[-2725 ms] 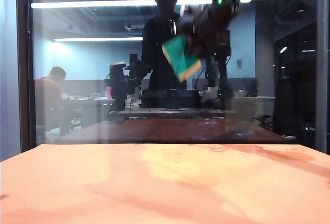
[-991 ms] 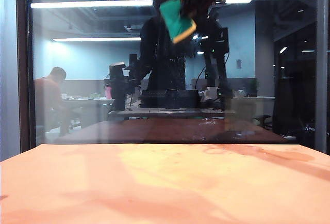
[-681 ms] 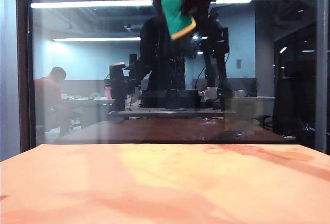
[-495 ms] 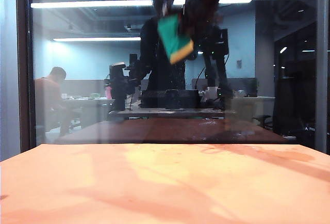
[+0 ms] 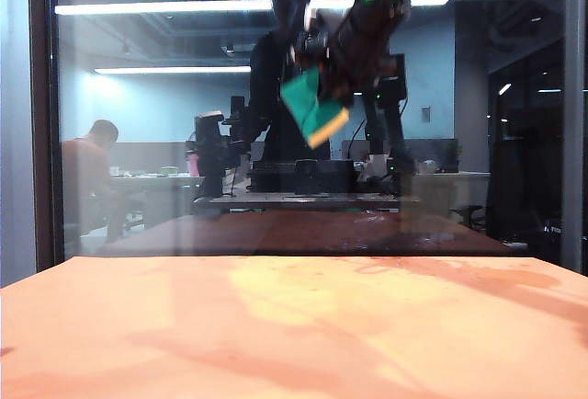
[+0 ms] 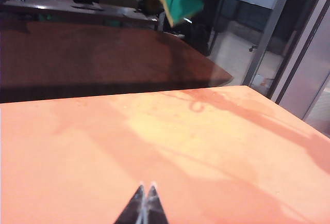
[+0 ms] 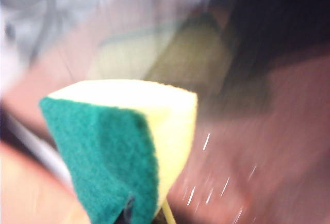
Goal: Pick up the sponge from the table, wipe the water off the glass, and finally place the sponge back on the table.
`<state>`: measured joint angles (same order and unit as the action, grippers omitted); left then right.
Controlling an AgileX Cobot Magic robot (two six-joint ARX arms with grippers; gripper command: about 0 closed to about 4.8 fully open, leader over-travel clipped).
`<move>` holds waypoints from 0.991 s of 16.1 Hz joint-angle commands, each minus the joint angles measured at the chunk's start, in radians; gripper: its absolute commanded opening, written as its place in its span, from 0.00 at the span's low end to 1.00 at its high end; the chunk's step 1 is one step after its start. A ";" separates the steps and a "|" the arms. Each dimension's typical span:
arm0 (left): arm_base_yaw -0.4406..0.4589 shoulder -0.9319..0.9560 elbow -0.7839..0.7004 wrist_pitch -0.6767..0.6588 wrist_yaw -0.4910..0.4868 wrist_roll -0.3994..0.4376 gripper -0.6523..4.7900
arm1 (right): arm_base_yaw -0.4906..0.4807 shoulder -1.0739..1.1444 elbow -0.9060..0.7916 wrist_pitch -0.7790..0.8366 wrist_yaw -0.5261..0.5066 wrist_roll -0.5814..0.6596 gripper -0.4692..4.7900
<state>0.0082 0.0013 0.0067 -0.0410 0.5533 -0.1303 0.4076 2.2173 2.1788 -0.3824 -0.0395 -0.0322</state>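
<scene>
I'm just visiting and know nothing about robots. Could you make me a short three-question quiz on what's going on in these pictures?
1. True or false: the sponge lies on the table.
2. Which pincer holds it: A) left, B) right?
3. What upright surface is the sponge raised in front of?

Key: 1. False; it is up in the air. 2. B, the right pincer is shut on it; the left pincer is shut, low over the table. 3. The glass.

I see the worktop (image 5: 294,335) in front, with the glass (image 5: 138,188) standing upright along its far edge. My right claw (image 5: 323,82) is high against the pane, right of centre, clamped on the sponge (image 5: 312,109), well above the worktop. My left claw (image 6: 145,203) sits low over the near worktop, pinched together.
</scene>
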 commanded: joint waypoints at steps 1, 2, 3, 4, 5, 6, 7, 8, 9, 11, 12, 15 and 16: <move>0.000 0.001 0.003 0.013 0.000 0.002 0.11 | -0.001 -0.068 0.007 0.138 0.069 -0.003 0.08; 0.000 0.001 0.003 0.013 0.000 0.002 0.11 | -0.008 -0.100 0.007 0.195 0.081 -0.003 0.08; 0.000 0.001 0.003 0.013 0.000 0.002 0.11 | -0.012 -0.116 0.008 0.216 0.091 -0.003 0.08; 0.000 0.001 0.003 0.013 0.000 0.002 0.11 | -0.016 -0.130 0.008 0.231 0.090 -0.003 0.08; 0.000 0.001 0.003 0.013 0.000 0.002 0.11 | -0.022 -0.136 0.008 0.232 0.089 -0.003 0.08; 0.000 0.001 0.003 0.013 0.000 0.002 0.11 | -0.022 -0.136 0.008 0.225 0.079 -0.003 0.08; 0.000 0.001 0.003 0.012 0.000 0.002 0.11 | -0.022 -0.133 0.007 0.205 0.055 -0.003 0.08; 0.000 0.001 0.003 0.013 0.000 0.003 0.11 | -0.018 -0.114 0.006 0.166 0.035 -0.003 0.08; 0.000 0.001 0.003 0.012 0.000 0.002 0.11 | -0.012 -0.098 0.006 0.135 0.029 -0.003 0.08; 0.000 0.001 0.003 0.012 0.001 0.002 0.11 | -0.012 -0.064 0.006 0.070 0.018 -0.003 0.08; 0.000 0.001 0.003 0.012 0.000 0.002 0.11 | -0.012 -0.048 0.006 0.041 0.018 -0.003 0.08; 0.000 0.001 0.003 0.012 0.000 0.002 0.11 | -0.012 -0.002 0.006 -0.036 0.018 -0.003 0.08; 0.000 0.001 0.003 0.012 0.000 0.002 0.11 | -0.012 0.003 0.006 -0.041 0.018 -0.003 0.08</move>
<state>0.0082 0.0025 0.0067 -0.0410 0.5533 -0.1303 0.3943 2.2242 2.1807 -0.4290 -0.0219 -0.0349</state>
